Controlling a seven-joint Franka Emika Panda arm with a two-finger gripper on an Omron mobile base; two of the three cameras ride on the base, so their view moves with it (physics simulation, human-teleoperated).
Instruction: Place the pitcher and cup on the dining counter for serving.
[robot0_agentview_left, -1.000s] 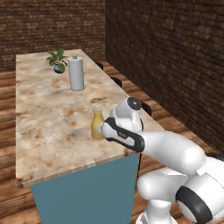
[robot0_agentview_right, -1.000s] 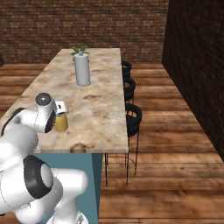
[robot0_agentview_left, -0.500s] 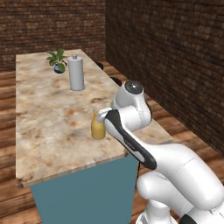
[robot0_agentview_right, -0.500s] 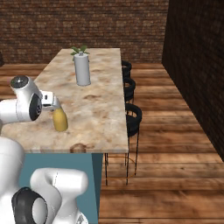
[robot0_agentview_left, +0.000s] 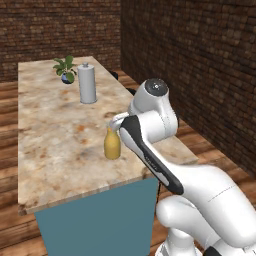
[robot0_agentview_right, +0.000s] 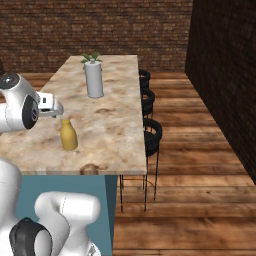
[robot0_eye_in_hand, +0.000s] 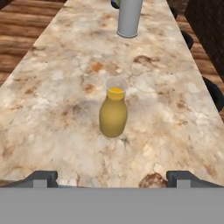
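One task item, the pitcher (robot0_agentview_left: 112, 144), stood upright on the dining bench (robot0_agentview_left: 45, 135), set in from the near edge toward the robot's end of the long top. That placing looked deliberate: clear of the rim, where a nudge would be unlikely to tip it off, and within easy reach for serving. The fingers (robot0_eye_in_hand: 112, 177) were spread wide, their two tips far apart at the bottom of the hand view, and they held nothing; the pitcher stood apart from them, out in front, with bare stone between. From that I judged the pitcher's part of the job done and the cup's part yet to do.

The hand view looked down into the pitcher's neck and showed orange-yellow liquid inside, which neither base view revealed. It also made the gap between tips and pitcher plain. The left base view showed the arm's wrist bent just beside the pitcher, and farther along the bench a grey canister (robot0_agentview_left: 87, 84) with a small potted plant (robot0_agentview_left: 65, 70) behind it. The right base view added what the left hid behind the arm: a row of dark stools (robot0_agentview_right: 152, 135) along the bench's right side, above the plank floor.
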